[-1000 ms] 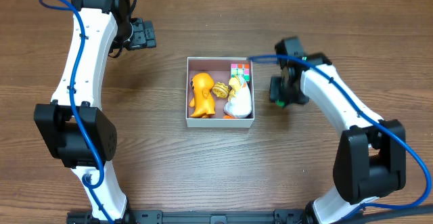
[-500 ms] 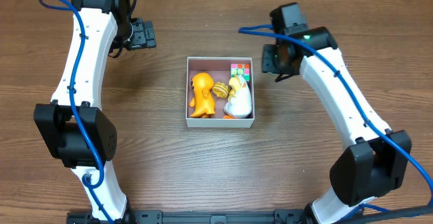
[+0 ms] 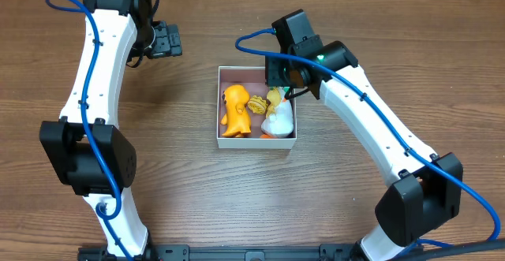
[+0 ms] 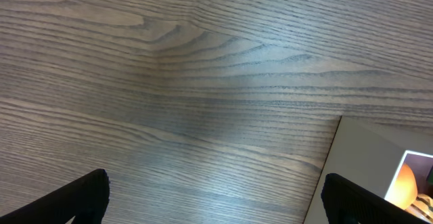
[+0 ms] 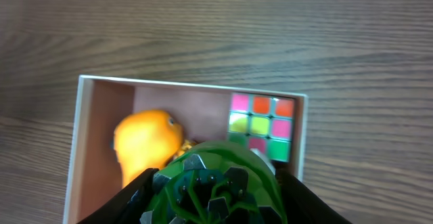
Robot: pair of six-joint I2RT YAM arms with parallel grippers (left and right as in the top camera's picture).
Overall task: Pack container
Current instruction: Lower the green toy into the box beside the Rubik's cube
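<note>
I have the right pincer (image 3: pixel 286 75) hanging over the far right corner of the container (image 3: pixel 256 143). From its wrist camera I see both fingers (image 5: pixel 137 198) pressed against the sides of a dark green faceted toy (image 5: pixel 216 173), which fills the gap between them. The toy sits above the box, over the spot where the coloured cube (image 5: pixel 261 125) lies against the far wall.

The container stands in the middle of the counter (image 3: pixel 189 190), between the two arms, with its thin white walls upright and square to the counter's edge. Inside, an orange toy (image 3: pixel 234 109) takes the left half. A small gold, crumpled-looking piece (image 3: pixel 257 103) lies just beside it at the centre. A white toy with yellow on it (image 3: pixel 278 119) fills the near right part. Some bare pinkish floor shows along the far left.

The left pincer (image 3: pixel 163 40) is well apart from the box, off to the far left over bare wood. Its fingers (image 4: pixel 81 198) are spread wide with nothing between them. One white corner of the container (image 4: pixel 358 163) just reaches into the edge of that wrist view.
</note>
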